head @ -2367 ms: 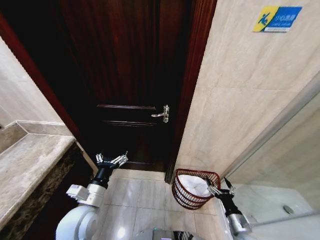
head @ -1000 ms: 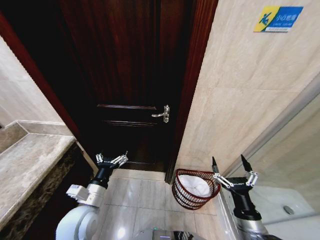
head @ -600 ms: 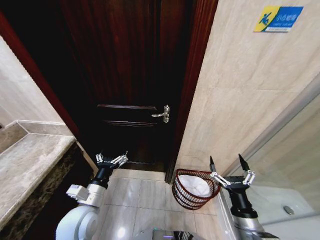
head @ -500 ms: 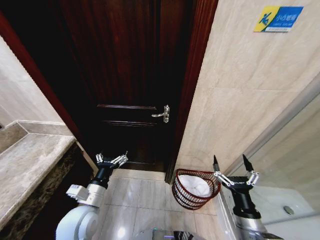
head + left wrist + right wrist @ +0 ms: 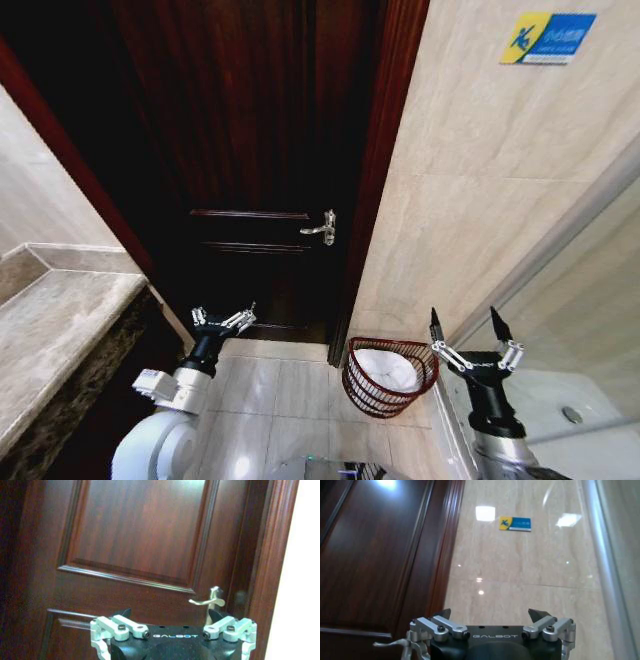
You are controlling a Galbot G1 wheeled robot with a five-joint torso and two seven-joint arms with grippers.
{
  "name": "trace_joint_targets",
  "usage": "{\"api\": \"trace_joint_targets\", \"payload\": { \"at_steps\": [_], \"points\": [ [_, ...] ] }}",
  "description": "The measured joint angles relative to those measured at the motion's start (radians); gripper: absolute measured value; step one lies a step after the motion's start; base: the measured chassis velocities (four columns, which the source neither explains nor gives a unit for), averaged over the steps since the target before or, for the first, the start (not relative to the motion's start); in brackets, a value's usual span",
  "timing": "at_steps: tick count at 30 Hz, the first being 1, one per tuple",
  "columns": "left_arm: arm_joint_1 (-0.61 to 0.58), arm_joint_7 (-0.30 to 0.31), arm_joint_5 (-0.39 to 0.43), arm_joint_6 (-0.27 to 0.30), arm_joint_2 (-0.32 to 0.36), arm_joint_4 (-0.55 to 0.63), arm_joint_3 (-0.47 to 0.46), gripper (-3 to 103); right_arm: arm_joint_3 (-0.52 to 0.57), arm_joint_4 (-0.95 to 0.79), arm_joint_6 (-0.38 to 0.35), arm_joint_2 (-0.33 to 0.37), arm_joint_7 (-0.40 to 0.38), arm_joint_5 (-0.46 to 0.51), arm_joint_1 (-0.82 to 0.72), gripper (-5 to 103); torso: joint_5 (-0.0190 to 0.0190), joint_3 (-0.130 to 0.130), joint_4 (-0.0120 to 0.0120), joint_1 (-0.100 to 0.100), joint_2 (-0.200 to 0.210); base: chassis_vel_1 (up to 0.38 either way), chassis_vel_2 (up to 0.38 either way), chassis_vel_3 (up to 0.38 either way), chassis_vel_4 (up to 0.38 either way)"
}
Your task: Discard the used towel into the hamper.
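A soft, light white towel (image 5: 388, 368), best pinched at a loose fold, is seen bunched inside the hamper (image 5: 389, 376) on the floor by the door frame, right gripper (image 5: 476, 341) and left gripper (image 5: 224, 319) both spread empty.

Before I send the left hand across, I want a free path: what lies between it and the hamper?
In the head view, only bare floor tiles separate the left hand from the hamper.
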State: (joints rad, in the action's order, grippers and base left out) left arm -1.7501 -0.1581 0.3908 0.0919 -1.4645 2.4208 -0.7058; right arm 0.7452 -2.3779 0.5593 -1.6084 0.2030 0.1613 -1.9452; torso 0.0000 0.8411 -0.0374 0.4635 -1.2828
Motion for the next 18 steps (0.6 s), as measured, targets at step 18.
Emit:
{"api": "trace_joint_targets", "payload": {
  "at_steps": [18],
  "points": [
    [0.000,0.000,0.000,0.000,0.000,0.000,0.000,100,0.023,0.011,-0.021,0.000,0.014,0.023,0.042,100,0.0001,0.000,0.0001,0.000,0.000,-0.095,-0.100,-0.095,-0.095]
  ]
}}
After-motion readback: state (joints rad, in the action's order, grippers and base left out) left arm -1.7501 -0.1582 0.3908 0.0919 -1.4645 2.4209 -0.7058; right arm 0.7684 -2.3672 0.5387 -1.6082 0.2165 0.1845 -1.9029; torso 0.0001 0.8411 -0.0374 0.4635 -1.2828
